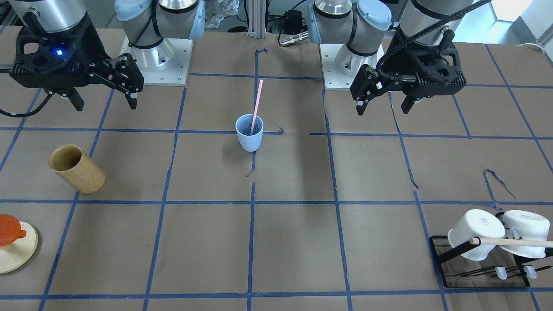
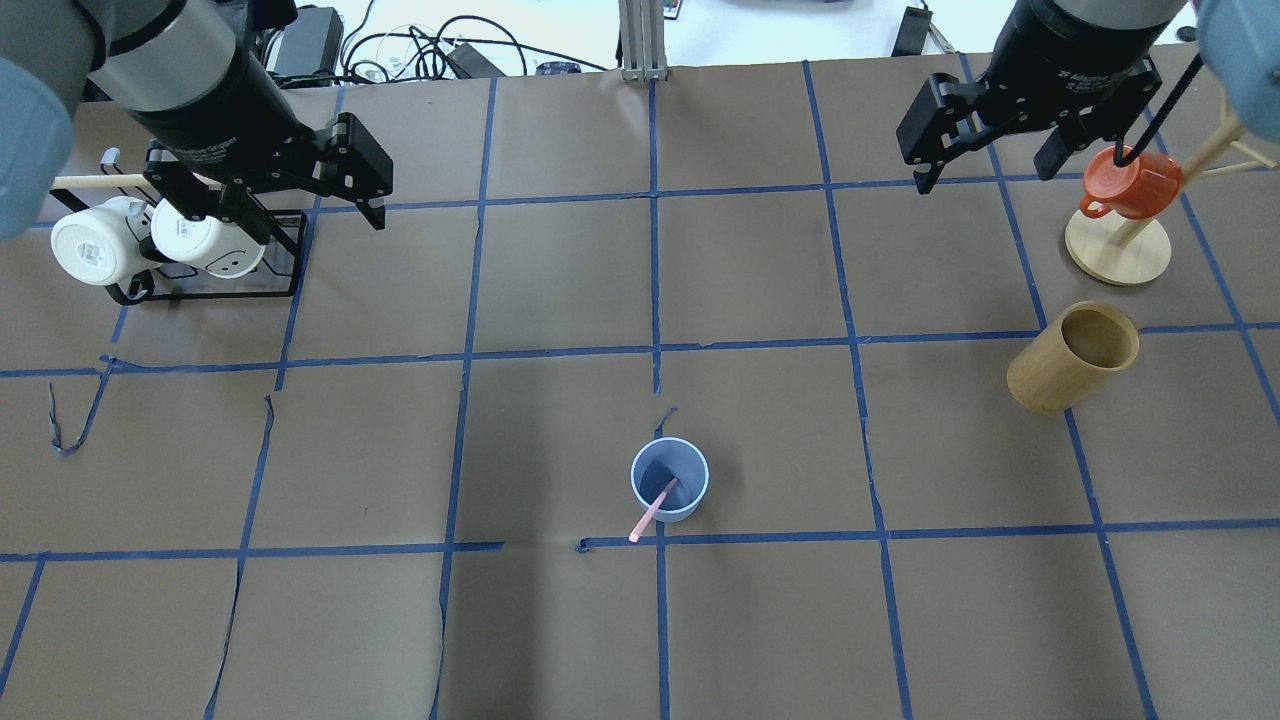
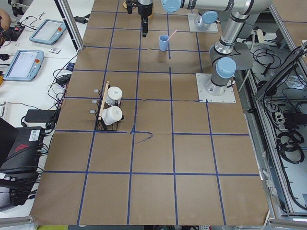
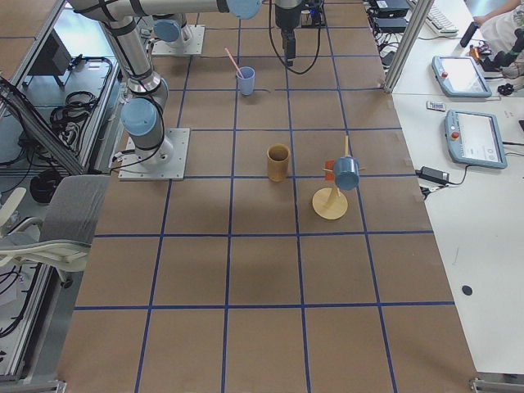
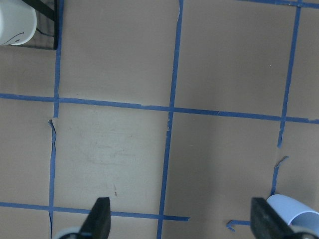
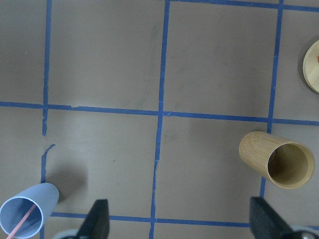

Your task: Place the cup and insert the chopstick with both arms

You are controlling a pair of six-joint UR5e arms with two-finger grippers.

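Observation:
The light-blue cup (image 1: 249,133) stands upright near the middle of the table, and also shows in the overhead view (image 2: 669,480). The pale pink chopstick (image 1: 257,103) stands inside it and leans on its rim (image 2: 650,512). My left gripper (image 1: 382,108) hovers open and empty, well away from the cup, high above the table. My right gripper (image 1: 106,104) hovers open and empty on the other side (image 2: 982,178). The left wrist view catches the cup's edge (image 5: 294,209). The right wrist view shows the cup with the stick in it (image 6: 27,211).
A tan wooden cylinder cup (image 2: 1075,358) stands on my right side. An orange mug (image 2: 1130,185) hangs on a wooden stand behind it. Two white mugs (image 2: 130,245) and a tan rod (image 1: 510,242) sit on a black rack at my far left.

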